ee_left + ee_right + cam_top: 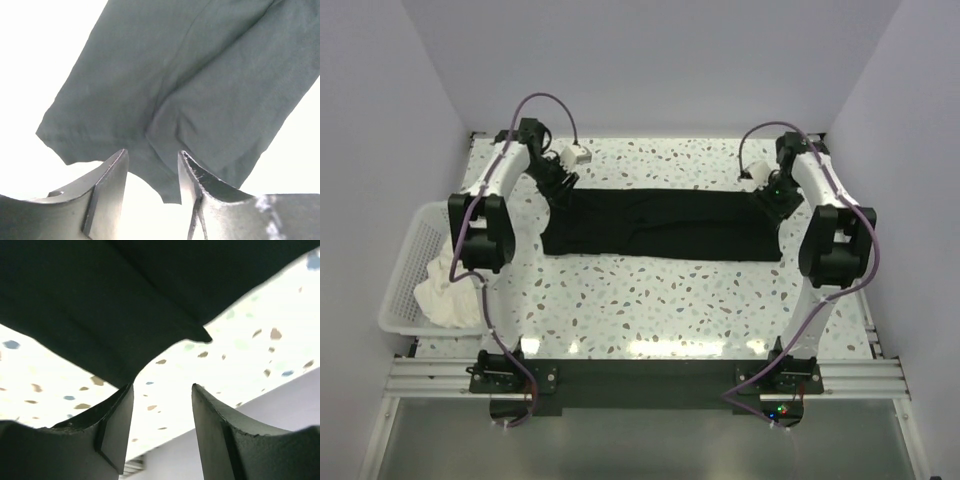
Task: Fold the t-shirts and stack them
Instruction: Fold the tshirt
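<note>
Across far half of worktop [670,290] | black t-shirt [660,225] lies long axis left-to-right | left pincer [152,151] at its left end, right pincer [162,385] at right end | both jaws parted, gripping nothing

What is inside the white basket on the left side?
A crumpled white t-shirt lies in the basket. Whatever is beneath it, and behind the left arm, is covered.
</note>
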Controlling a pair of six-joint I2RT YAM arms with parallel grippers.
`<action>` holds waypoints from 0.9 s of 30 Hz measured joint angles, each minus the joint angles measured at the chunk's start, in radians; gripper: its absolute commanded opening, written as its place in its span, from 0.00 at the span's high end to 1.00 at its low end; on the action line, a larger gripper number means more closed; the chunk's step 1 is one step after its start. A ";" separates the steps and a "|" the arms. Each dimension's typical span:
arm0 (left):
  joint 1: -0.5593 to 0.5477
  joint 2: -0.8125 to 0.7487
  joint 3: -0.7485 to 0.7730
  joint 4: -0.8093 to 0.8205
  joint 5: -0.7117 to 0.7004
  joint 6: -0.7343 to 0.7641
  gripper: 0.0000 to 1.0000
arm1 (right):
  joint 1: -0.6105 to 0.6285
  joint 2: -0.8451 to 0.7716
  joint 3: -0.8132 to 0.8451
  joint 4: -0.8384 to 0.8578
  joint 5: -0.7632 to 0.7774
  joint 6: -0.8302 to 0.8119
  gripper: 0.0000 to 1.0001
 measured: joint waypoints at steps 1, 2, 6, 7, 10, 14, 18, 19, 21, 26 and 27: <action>0.016 -0.016 -0.027 0.005 0.011 -0.021 0.48 | -0.016 0.000 0.025 -0.019 -0.019 0.039 0.47; 0.032 -0.034 -0.062 0.005 0.018 -0.037 0.45 | -0.033 0.000 0.042 -0.035 -0.037 0.075 0.47; 0.083 -0.087 -0.175 0.007 0.029 -0.105 0.40 | -0.111 0.007 0.049 -0.106 -0.101 0.222 0.45; 0.092 -0.091 -0.194 0.009 0.035 -0.121 0.39 | -0.127 0.011 0.045 -0.117 -0.113 0.255 0.44; 0.111 -0.093 -0.245 0.026 0.044 -0.164 0.38 | -0.155 0.023 0.015 -0.126 -0.135 0.335 0.44; 0.118 -0.093 -0.309 0.051 0.044 -0.200 0.37 | -0.159 0.040 -0.026 -0.122 -0.145 0.402 0.44; 0.118 -0.093 -0.353 0.075 0.044 -0.225 0.36 | -0.160 0.074 -0.042 -0.116 -0.158 0.449 0.45; 0.118 -0.093 -0.362 0.084 0.044 -0.233 0.36 | -0.162 0.085 -0.042 -0.115 -0.161 0.458 0.45; 0.118 -0.093 -0.372 0.090 0.044 -0.240 0.34 | -0.166 0.099 -0.042 -0.114 -0.161 0.473 0.47; 0.118 -0.093 -0.386 0.103 0.047 -0.251 0.33 | -0.177 0.122 -0.042 -0.115 -0.170 0.498 0.65; 0.118 -0.093 -0.386 0.105 0.048 -0.256 0.33 | -0.178 0.125 -0.042 -0.116 -0.172 0.502 0.68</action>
